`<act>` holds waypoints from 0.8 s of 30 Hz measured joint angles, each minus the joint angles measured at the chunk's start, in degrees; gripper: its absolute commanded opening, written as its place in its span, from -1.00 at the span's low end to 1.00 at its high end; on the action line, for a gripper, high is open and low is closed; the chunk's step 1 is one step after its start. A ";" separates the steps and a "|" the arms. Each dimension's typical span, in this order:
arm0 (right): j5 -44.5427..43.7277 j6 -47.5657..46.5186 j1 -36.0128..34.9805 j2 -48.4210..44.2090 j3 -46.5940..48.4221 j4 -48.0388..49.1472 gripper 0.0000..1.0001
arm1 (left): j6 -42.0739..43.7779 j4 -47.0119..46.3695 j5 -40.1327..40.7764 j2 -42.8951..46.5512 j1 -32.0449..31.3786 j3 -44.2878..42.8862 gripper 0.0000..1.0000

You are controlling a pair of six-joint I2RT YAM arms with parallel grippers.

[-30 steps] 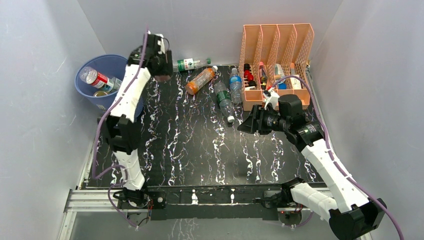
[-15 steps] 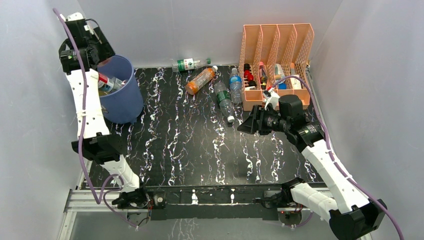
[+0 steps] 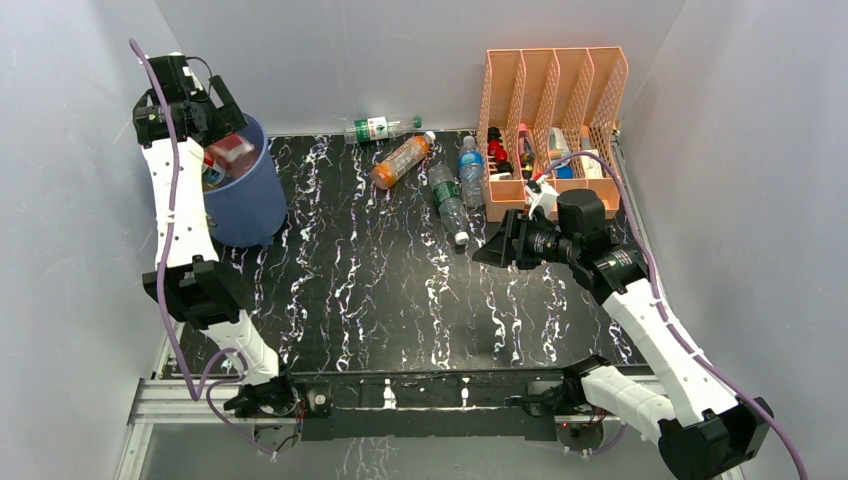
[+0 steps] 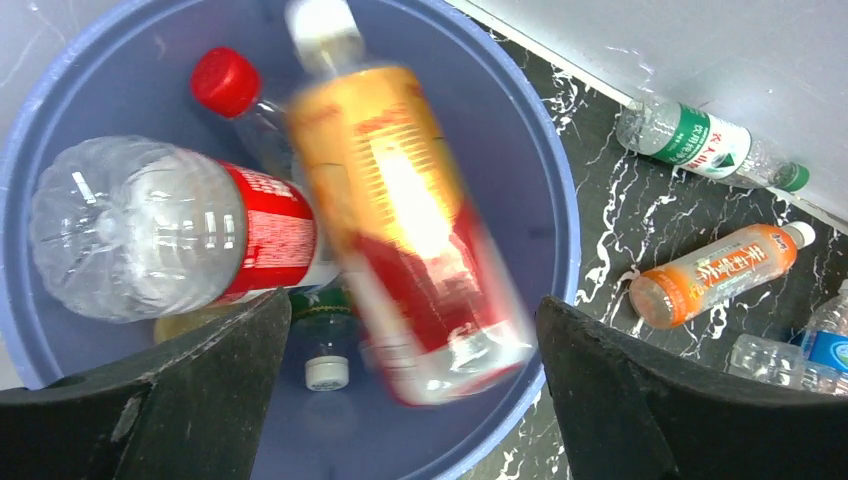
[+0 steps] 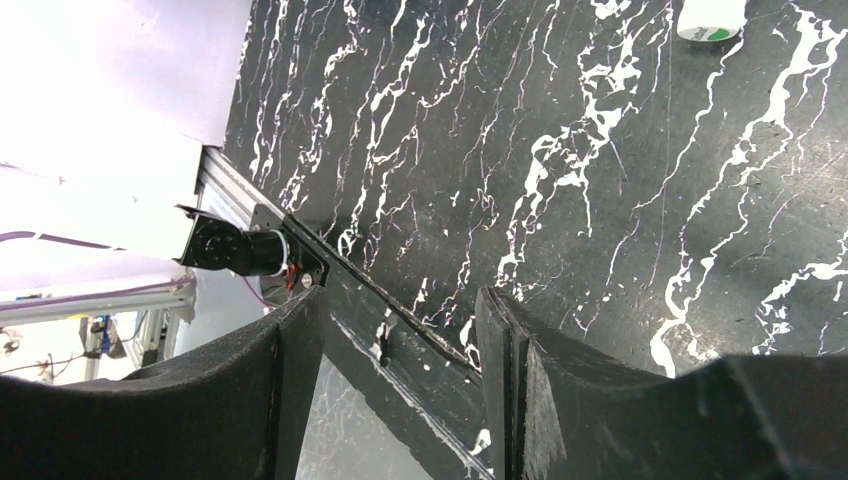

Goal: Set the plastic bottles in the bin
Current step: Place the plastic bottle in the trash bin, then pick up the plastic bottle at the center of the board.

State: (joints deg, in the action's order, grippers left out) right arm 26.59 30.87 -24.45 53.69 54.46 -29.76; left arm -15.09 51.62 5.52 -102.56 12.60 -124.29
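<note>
**Bottle loose between my left jaws, over the bin**

My left gripper [image 4: 415,310] hangs over the mouth of the blue bin [image 3: 252,205], which stands at the far left corner of the black marbled table [image 3: 380,300]. Its jaws stand wide apart. Between them the wrist camera shows an orange-and-red bottle [image 4: 400,220] with a white cap, smeared by blur and lying inside the rim. Its lower end comes close to my right-hand finger, and I cannot tell whether the two touch. On the other side there is a plain gap.

Deeper in the bin lies a clear bottle with a red label [image 4: 170,240], and beside it a red cap [image 4: 225,82] on another clear bottle. A small white-capped neck [image 4: 325,372] shows at the bottom.

Four bottles lie on the table at the far side:
- a green-labelled bottle [image 3: 380,128] along the back wall
- an orange bottle [image 3: 402,160] just in front of it
- a dark-labelled clear bottle [image 3: 447,200]
- a blue-labelled bottle [image 3: 470,160] next to the peach file organizer [image 3: 550,80]

My right gripper [image 5: 400,295] hangs above the table in front of the organizer. Its jaws are partly apart with nothing between them.
</note>
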 measured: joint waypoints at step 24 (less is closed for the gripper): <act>-0.57 1.92 0.00 5.81 -2.40 3.30 0.33 | -0.83 1.88 -5.57 7.82 -18.60 -1.99 0.96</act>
State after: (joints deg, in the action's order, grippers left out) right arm 26.02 32.80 -24.45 59.51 52.05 -26.46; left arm -15.92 53.49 -0.05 -94.74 -6.00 -126.28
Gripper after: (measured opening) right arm 0.666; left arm 0.981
